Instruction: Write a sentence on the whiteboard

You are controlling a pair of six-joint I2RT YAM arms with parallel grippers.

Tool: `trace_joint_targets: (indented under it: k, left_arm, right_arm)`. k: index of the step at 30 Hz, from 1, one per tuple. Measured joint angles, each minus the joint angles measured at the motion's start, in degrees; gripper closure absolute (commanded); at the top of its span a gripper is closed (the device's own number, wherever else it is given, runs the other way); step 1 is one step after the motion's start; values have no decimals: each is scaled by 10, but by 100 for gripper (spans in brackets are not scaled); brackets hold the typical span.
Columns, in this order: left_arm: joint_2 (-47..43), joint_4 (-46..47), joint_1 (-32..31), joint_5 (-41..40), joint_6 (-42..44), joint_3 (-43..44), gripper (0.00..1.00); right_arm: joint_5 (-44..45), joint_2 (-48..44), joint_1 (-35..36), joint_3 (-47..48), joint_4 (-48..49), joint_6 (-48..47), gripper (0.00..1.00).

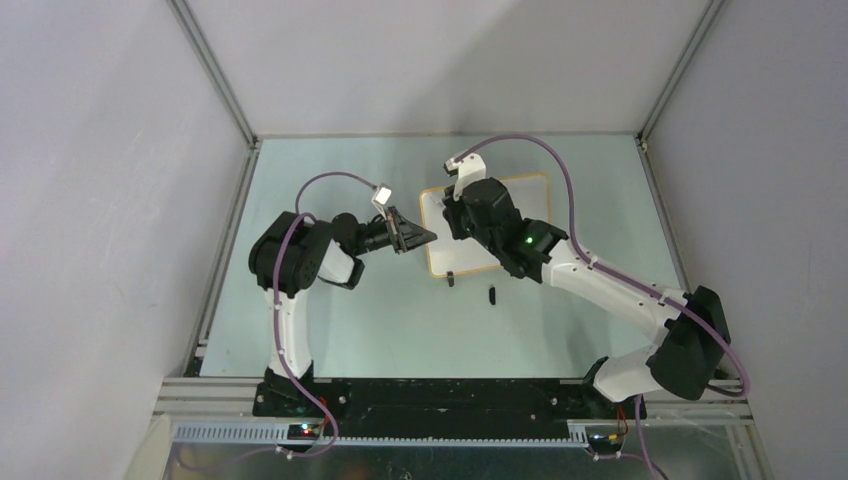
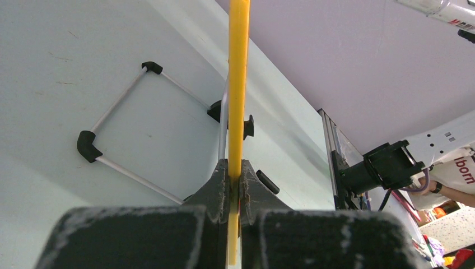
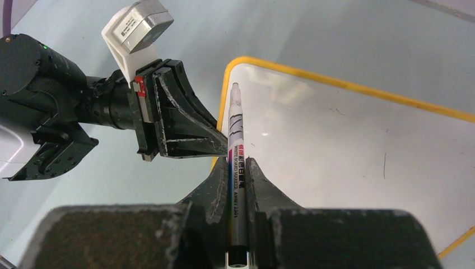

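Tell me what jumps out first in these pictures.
The right fingers grip a marker, its tip over the left edge of the whiteboard, mid-table. The left fingers pinch that same yellow-framed edge right beside it. The board looks almost blank.

I log a pale green table (image 1: 330,330), a whiteboard (image 1: 440,258) resting on it right of centre, a small black piece (image 1: 492,294) lying loose just beside the board's near edge.
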Motion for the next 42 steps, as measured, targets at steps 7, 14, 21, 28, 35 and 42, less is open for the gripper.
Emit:
trace_joint_targets:
  k: [7, 14, 21, 28, 35, 42]
  left_arm:
    - [0, 0, 0, 0, 0, 0, 100]
    - [0, 0, 0, 0, 0, 0, 100]
    - [0, 0, 0, 0, 0, 0, 100]
    - [0, 0, 0, 0, 0, 0, 100]
    - [0, 0, 0, 0, 0, 0, 100]
    - [0, 0, 0, 0, 0, 0, 100]
  right_arm:
    - [0, 6, 0, 2, -1, 0, 100]
    - [0, 12, 0, 2, -2, 0, 100]
    - [0, 22, 0, 2, -1, 0, 100]
    - [3, 28, -1, 2, 2, 2, 100]
    - [17, 38, -3, 2, 8, 11, 100]
    - [27, 49, -3, 3, 12, 11, 100]
